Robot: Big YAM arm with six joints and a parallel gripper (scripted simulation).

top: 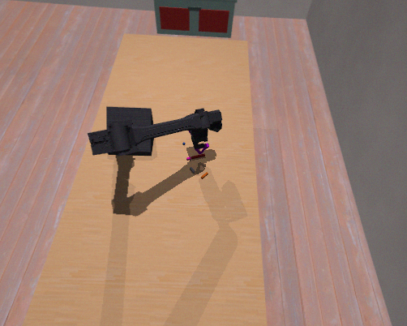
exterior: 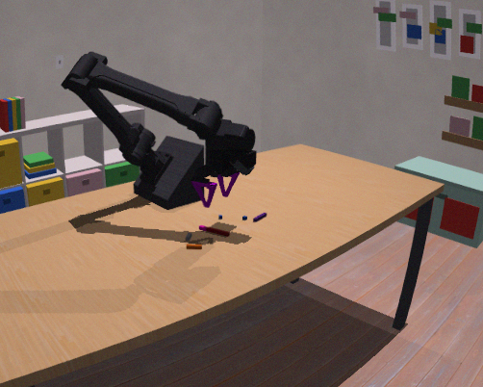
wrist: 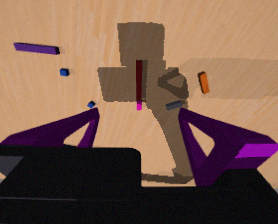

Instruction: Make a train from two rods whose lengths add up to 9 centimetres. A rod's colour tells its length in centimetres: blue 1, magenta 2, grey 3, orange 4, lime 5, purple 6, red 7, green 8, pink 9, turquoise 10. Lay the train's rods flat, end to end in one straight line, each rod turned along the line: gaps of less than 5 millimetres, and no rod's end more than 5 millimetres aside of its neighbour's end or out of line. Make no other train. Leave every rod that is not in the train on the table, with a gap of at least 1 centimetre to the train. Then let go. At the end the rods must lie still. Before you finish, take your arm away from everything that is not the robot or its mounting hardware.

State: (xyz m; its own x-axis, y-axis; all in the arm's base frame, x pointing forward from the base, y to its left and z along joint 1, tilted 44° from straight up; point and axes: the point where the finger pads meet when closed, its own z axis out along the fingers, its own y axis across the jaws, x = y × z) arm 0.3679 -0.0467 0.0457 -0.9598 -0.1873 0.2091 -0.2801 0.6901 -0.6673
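— How is the gripper [exterior: 217, 188] set?

— It is spread to its full width and nothing is held between its purple fingers. It is seen hanging above the table [exterior: 320, 185], with clear space between the fingertips and the wood.

— And the rods of the train?

— A red rod [wrist: 139, 80] is laid flat on the table, in the arm's shadow. A short magenta rod [wrist: 139, 105] is set at its near end in the wrist view, in line with it; the two appear to touch, though a fine gap cannot be ruled out at this size. In the exterior view the pair is found below and slightly in front of the gripper, the magenta rod [exterior: 203, 227] at the left end of the red rod [exterior: 219, 232].

— What else is seen on the table?

— A grey rod [wrist: 173, 105] is placed just to the right of the magenta rod in the wrist view, apart from it — lying at an angle. An orange rod [wrist: 203, 82] is found further right, well apart from the red one. On the other side a purple rod [wrist: 36, 48] and two small blue rods [wrist: 64, 72] [wrist: 91, 104] are scattered, none touching the pair.

— And the arm [top: 169, 126]?

— It is stretched from its dark base [top: 144, 113] out over the rods, as shown from above.
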